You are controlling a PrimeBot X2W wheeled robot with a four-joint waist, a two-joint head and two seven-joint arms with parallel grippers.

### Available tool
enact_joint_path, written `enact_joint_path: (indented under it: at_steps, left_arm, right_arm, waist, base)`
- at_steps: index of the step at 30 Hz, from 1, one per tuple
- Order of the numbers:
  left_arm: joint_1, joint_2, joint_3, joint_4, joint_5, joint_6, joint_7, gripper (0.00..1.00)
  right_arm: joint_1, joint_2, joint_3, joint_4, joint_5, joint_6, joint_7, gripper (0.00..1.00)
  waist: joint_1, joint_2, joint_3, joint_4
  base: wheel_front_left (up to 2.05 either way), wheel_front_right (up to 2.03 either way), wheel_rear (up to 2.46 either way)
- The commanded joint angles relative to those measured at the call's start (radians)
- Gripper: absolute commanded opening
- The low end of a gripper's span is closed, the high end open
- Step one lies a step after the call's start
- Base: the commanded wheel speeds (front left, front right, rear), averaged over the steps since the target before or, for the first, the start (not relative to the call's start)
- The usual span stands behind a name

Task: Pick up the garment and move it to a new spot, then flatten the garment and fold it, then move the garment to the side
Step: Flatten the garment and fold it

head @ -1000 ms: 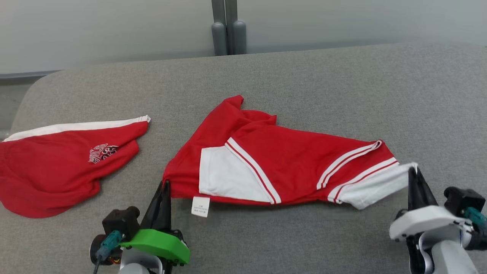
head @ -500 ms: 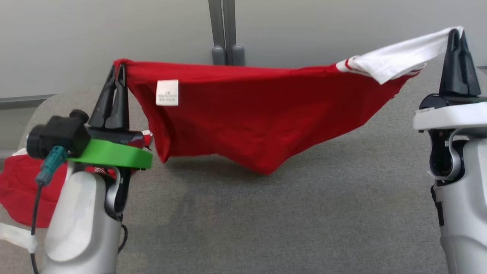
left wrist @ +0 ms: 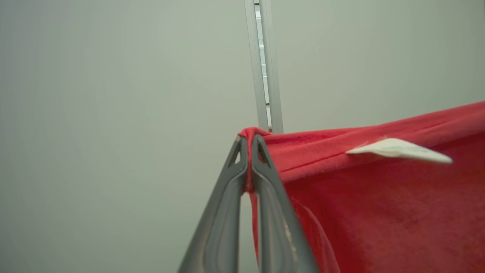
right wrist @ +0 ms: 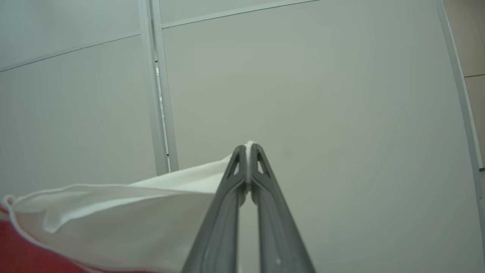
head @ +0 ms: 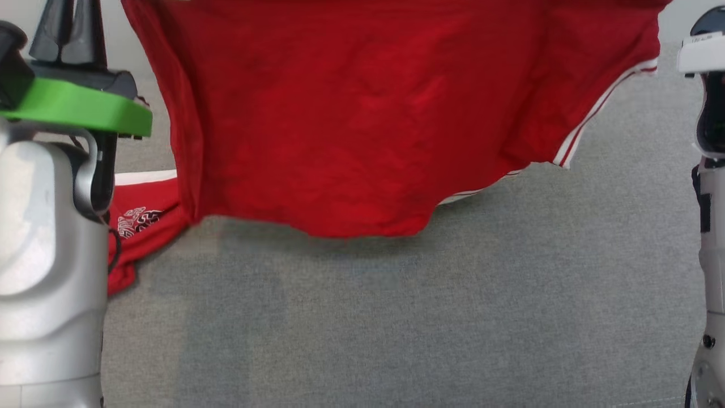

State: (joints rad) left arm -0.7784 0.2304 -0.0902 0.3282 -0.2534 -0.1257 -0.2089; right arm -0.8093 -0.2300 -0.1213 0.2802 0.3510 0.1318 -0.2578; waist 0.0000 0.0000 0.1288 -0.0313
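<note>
Garment [head: 362, 113]: hanging spread above the table [head: 396, 328]'s middle. Left hand [left wrist: 248, 141]: you are clamping its red corner. Right hand [right wrist: 248, 147]: clamping its white edge. Lowering, advised: hands level, cloth taut, bottom hem landing first.

Matt red knit cloth of the garment [head: 362, 113] hangs between the jaws. The edge pinched in the right gripper [right wrist: 248, 146] is smooth white cloth. The fingers [left wrist: 227, 212] of the left gripper [left wrist: 247, 138] look like scuffed, matt dark-grey plastic, with a thin white label [left wrist: 398, 149] beside them. Below the jaws, the bench [head: 453, 317] wears coarse grey woven fabric. The green plastic wrist plate [head: 73, 107] shows a slight sheen.
</note>
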Motion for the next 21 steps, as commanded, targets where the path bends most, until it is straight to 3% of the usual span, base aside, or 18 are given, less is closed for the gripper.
enact_joint_path:
  at_steps: [1,7,13,18,21]
  left_arm:
    - [-0.046,0.016,0.004,0.014,0.01,0.01,0.008,0.0]
    - [-0.287,0.035,-0.014,0.094,0.055,0.032,0.011,0.0]
    - [-0.579,0.034,-0.015,0.199,0.107,0.074,-0.036,0.0]
    - [-0.678,0.031,0.009,0.272,0.1,0.09,-0.053,0.0]
    - [-0.646,0.03,0.022,0.283,0.096,0.082,-0.054,0.0]
  right_arm:
    - [-0.053,-0.017,0.008,0.024,-0.026,-0.002,-0.001,0.0]
    - [-0.315,-0.041,0.017,0.153,-0.111,-0.002,-0.004,0.0]
    - [-0.617,-0.082,-0.067,0.229,-0.237,-0.003,-0.007,0.0]
    - [-0.715,-0.102,-0.116,0.247,-0.293,-0.003,-0.007,0.0]
    - [-0.665,-0.094,-0.143,0.249,-0.273,-0.006,-0.007,0.0]
  waist:
    - [0.0,0.0,0.122,-0.015]
    - [0.0,0.0,0.309,-0.026]
    - [0.0,0.0,0.419,-0.023]
    - [0.0,0.0,0.459,-0.026]
    - [0.0,0.0,0.49,-0.038]
  base:
    - [0.0,0.0,0.0]
    - [0.0,0.0,0.0]
    - [0.0,0.0,0.0]
    - [0.0,0.0,0.0]
    - [0.0,0.0,0.0]
